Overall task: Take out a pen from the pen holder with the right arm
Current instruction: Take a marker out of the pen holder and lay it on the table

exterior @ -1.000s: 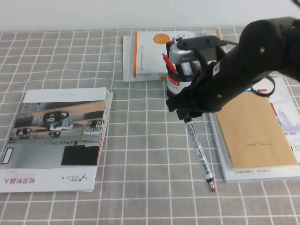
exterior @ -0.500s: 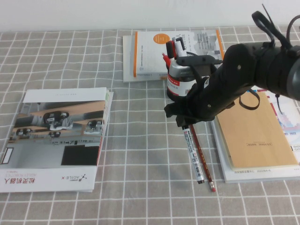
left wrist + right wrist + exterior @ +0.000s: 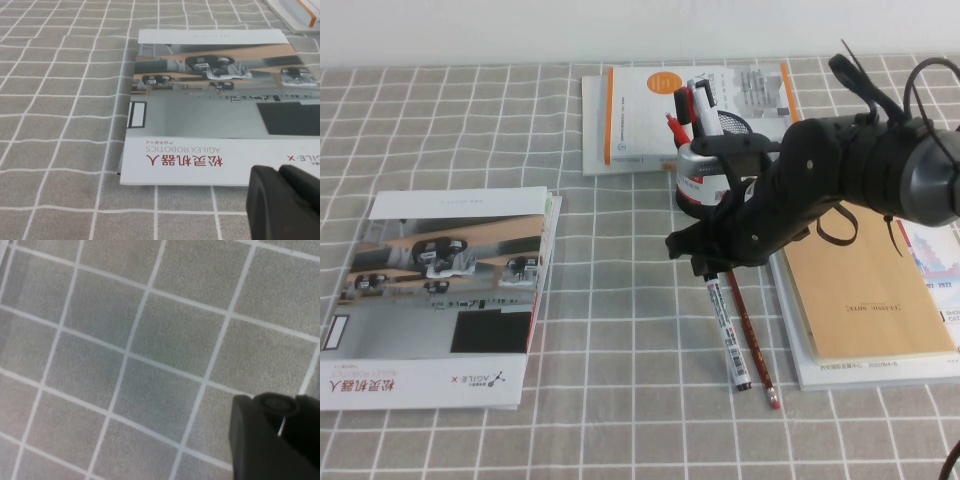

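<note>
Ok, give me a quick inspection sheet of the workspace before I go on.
Surface: grey checked cloth, lying flat.
Job's things: pen holder upright, pens inside; white pen out, held slanting toward the cloth.
Clutter: red pencil lying beside that pen; brochure on the left; orange-edged booklet behind the holder; brown notebook on the right.
Grippers: right gripper in front of the holder, jaws shut on the white pen; left gripper short of the brochure's edge, jaws shut.
Cables: black cables looping off the right arm.
Surroundings: white wall behind.
</note>
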Robot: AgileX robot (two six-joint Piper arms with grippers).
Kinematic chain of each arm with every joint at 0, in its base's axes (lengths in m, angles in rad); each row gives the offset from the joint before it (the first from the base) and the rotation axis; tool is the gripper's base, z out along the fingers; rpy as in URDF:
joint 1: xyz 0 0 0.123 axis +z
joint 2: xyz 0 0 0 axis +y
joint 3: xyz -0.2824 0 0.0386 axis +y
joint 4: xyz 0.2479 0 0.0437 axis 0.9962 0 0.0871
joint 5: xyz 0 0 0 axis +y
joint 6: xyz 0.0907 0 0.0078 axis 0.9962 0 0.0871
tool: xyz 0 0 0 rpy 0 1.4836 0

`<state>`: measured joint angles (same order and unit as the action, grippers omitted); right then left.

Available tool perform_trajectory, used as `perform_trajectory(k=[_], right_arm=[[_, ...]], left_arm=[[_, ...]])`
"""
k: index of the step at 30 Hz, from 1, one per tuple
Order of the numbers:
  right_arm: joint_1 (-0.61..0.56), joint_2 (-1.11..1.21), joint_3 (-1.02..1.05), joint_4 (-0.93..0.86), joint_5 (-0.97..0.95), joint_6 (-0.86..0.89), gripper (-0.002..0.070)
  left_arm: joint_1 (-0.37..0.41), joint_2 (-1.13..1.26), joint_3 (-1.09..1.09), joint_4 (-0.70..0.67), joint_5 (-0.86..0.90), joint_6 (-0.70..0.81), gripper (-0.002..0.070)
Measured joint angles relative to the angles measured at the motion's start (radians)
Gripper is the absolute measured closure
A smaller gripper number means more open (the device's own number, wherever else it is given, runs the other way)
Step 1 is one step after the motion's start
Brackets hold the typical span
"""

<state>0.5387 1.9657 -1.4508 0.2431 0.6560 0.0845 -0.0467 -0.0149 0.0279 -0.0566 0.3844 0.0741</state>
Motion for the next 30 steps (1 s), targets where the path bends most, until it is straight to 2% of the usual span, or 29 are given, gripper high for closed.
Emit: perform_trajectory(k=[12,24,28,30], right_arm=[[0.0,0.017,-0.002,0.0,-0.023,0.0,0.0566],[0.0,0.017,-0.002,0.0,-0.05,0.0,0.0439],[0.0,-0.006,-0.002,-0.01,-0.03,0.0,0.044],[0.002,-0.053,0.001,-0.032,-0.019,0.0,0.0468]], left_arm=[[0.0,0.0,0.0,0.0,0.0,0.0,0.0678],[0.0,0.0,0.0,0.0,0.0,0.0,0.0678],[0.0,0.0,0.0,0.0,0.0,0.0,0.0678],[0.0,0.0,0.0,0.0,0.0,0.0,0.0678]])
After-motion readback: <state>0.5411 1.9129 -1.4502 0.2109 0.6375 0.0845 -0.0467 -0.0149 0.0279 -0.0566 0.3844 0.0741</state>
